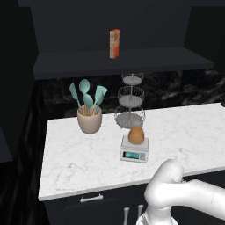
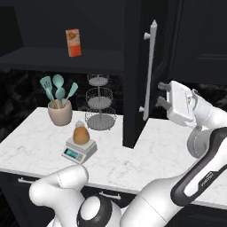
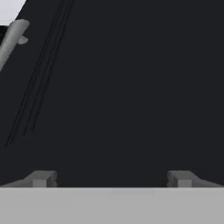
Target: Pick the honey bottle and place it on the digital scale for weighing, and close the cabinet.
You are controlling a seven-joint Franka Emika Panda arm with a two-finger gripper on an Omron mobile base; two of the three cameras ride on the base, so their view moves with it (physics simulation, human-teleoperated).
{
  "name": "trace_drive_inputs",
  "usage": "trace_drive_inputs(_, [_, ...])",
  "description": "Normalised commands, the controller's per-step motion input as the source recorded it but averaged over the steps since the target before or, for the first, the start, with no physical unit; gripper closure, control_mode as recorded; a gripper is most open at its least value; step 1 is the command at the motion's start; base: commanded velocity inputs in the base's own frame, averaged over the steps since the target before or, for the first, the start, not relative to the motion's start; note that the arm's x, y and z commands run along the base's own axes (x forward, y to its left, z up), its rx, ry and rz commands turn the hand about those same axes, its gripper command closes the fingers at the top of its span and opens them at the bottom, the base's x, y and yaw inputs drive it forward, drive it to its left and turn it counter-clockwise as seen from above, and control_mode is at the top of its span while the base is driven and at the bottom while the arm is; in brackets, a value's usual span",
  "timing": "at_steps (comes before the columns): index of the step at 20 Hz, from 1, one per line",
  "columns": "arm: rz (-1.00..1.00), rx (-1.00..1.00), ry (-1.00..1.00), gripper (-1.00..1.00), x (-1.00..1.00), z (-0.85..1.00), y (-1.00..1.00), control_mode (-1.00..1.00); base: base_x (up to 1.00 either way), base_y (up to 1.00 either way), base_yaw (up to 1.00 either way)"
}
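Tool [image 2: 160, 94] first: you see it at the right middle of the right base view, jaws spread as wide as they go, nothing between them. Its dark fingertips [image 2: 163, 103] point at the outer face of the open cabinet door [image 2: 135, 88], just beside the panel; whether they touch it you cannot tell. In the hand view the two tips [image 3: 42, 178] stand far apart at the bottom, with the flat dark door panel [image 3: 131, 87] close ahead, faint grooved lines running up it, and the end of the silver bar handle [image 3: 12, 38] in the upper left corner.

From the right base view you get the door swung out edge-on at centre, its long round silver handle [image 2: 149, 71] vertical. The left base view gives you instead the open cabinet shelf [image 1: 123, 59] across the top, with a tall orange-white carton [image 1: 114, 44] upright on it.

The honey bottle [image 1: 136, 135], squat, ribbed and amber, sits on the digital scale [image 1: 134, 149], a flat pale square with a teal display at its front edge, near the middle of the white marbled counter [image 1: 184, 132]. Behind it stands a three-tier wire basket stand [image 1: 130, 105]; to the left, a beige round crock [image 1: 89, 119] holds teal spatulas and spoons [image 1: 88, 96].
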Motion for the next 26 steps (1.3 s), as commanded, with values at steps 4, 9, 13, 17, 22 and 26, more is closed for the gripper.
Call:
trace_drive_inputs(4, [-0.02, -0.43, 0.00, -1.00, 0.28, 0.01, 1.00, -1.00, 0.00, 0.00, 0.00])
trace_drive_inputs(9, [-0.20, -0.28, -0.01, -1.00, 0.69, 0.00, 1.00, -1.00, 0.00, 0.00, 0.00])
trace_drive_inputs(13, [-0.34, -0.20, -0.08, -1.00, 1.00, 0.00, 1.00, -1.00, 0.00, 0.00, 0.00])
trace_drive_inputs(17, [-0.45, -0.16, -0.06, -1.00, 1.00, -0.02, 1.00, -1.00, 0.00, 0.00, 0.00])
trace_drive_inputs(22, [-0.48, -0.11, -0.15, -1.00, 1.00, -0.01, 1.00, -1.00, 0.00, 0.00, 0.00])
trace_drive_inputs(26, [-0.41, -0.01, -0.27, -1.00, 1.00, -0.19, 1.00, -1.00, 0.00, 0.00, 0.00])
